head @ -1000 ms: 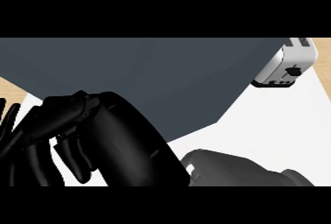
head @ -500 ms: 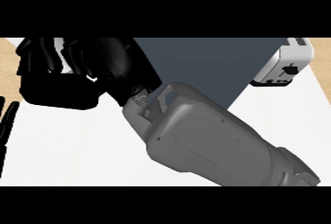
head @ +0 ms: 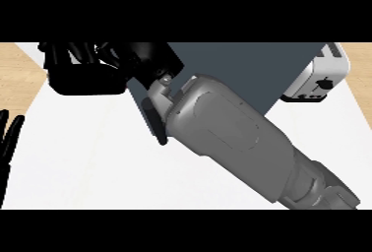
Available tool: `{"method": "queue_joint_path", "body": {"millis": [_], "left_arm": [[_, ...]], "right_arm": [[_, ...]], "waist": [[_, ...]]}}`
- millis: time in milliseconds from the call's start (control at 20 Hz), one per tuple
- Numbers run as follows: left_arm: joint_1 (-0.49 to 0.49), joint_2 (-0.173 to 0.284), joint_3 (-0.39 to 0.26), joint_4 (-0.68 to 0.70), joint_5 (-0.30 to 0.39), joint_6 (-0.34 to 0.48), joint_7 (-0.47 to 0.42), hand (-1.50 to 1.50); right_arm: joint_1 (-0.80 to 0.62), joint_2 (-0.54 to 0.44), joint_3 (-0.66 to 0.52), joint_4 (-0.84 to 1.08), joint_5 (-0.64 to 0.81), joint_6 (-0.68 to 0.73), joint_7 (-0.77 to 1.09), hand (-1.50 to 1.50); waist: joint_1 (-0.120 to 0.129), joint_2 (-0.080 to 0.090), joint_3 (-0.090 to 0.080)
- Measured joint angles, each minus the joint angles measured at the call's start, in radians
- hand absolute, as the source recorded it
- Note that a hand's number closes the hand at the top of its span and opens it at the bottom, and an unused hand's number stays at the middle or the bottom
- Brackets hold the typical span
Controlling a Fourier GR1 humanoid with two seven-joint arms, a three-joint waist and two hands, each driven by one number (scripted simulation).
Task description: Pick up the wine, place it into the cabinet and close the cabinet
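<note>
Fingers (head: 73, 51) on the right hand (head: 131, 56) are curled up top left in the head view, but whether they're holding anything I honestly can't tell, and the wine isn't visible. Its grey forearm (head: 232, 135) runs diagonally across the dark cabinet (head: 247, 64). Left hand (head: 9, 135) sits at the left edge, fingers straight, pointing up. Toaster (head: 320, 76) sits at the cabinet's right on the white counter (head: 87, 162).
</note>
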Motion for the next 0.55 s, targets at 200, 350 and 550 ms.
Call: {"method": "queue_joint_path", "body": {"millis": [200, 350, 550], "left_arm": [[-0.014, -0.010, -0.011, 0.002, -0.013, 0.011, 0.006, -1.50], [-0.020, -0.011, -0.009, -0.007, -0.012, 0.020, 0.015, -1.50], [-0.031, -0.012, -0.007, -0.007, -0.012, 0.024, 0.023, -1.50]], "right_arm": [[-0.023, 0.000, 0.001, 0.049, -0.014, 0.045, -0.051, 1.50], [-0.036, -0.004, 0.010, 0.085, 0.002, 0.060, -0.089, 1.50], [-0.058, 0.000, 0.015, 0.128, 0.017, 0.074, -0.120, 1.50]], "waist": [[0.004, -0.003, -0.013], [0.008, -0.006, -0.018], [0.009, -0.007, -0.023]]}}
